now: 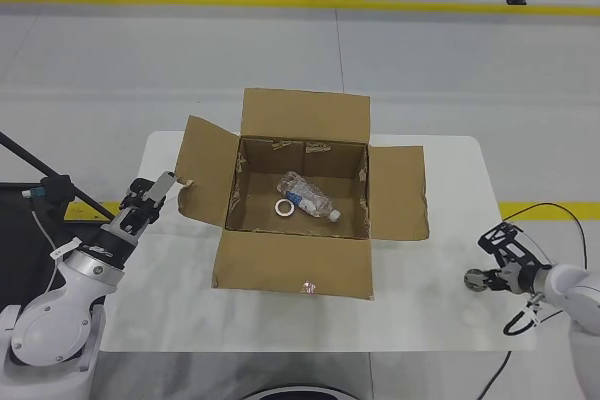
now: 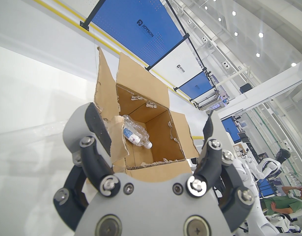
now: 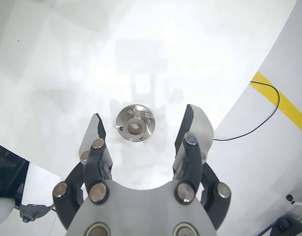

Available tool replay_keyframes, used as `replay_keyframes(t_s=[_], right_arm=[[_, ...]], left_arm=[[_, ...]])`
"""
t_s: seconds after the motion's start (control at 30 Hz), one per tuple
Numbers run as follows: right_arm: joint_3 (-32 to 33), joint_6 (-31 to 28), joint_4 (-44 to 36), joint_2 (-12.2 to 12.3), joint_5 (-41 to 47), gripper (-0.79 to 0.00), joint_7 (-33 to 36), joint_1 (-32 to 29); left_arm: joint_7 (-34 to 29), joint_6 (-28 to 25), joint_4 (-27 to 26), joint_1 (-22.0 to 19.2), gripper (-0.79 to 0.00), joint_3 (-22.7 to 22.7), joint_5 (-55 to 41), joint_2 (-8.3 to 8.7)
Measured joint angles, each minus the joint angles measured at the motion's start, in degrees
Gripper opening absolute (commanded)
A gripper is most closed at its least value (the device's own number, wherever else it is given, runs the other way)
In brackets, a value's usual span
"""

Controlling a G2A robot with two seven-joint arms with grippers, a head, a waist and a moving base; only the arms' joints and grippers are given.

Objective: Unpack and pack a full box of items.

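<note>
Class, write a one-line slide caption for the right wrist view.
The open right gripper faces a round metal flange lying on the white table.

Logo lettering on blue panel, bottle label (unreadable)
</note>
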Motion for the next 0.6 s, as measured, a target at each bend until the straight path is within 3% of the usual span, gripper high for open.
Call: replay_keyframes(t_s=[0.6], right_arm=[[-8.0, -0.2, 5.1, 6.4, 5.1, -0.425, -0.2, 3.5]], left_arm=[[0.0, 0.0, 0.0, 0.0, 0.000, 0.0, 0.0, 0.00]])
